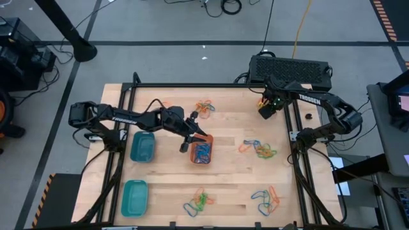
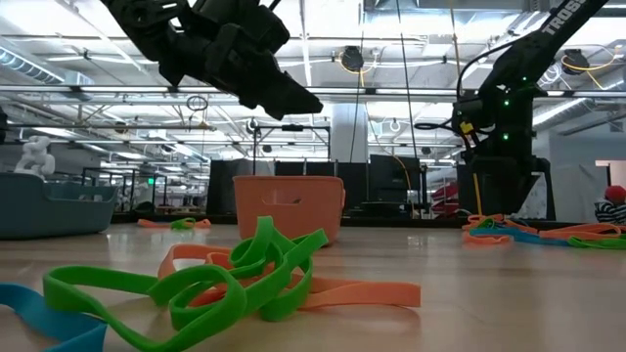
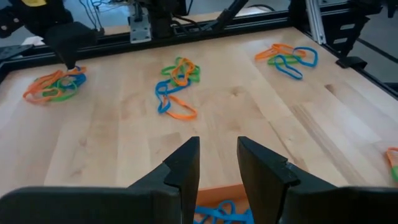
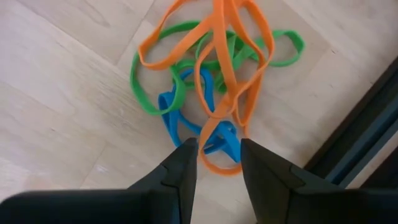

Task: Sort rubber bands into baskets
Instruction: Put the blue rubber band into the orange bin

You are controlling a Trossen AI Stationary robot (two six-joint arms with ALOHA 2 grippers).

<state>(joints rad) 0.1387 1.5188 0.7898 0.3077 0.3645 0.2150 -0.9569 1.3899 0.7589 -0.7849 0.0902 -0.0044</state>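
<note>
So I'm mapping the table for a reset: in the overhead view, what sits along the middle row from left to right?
Teal basket → left gripper → orange basket → a pile of bands.

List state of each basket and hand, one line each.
Orange rounded plastic basket: upright, blue rubber bands inside.
Teal rectangular plastic basket beside it: upright, looks empty.
Second teal basket, table edge: upright, looks empty.
Left hand: open, empty, over the orange basket.
Right hand: open, over a mixed band pile.
</note>
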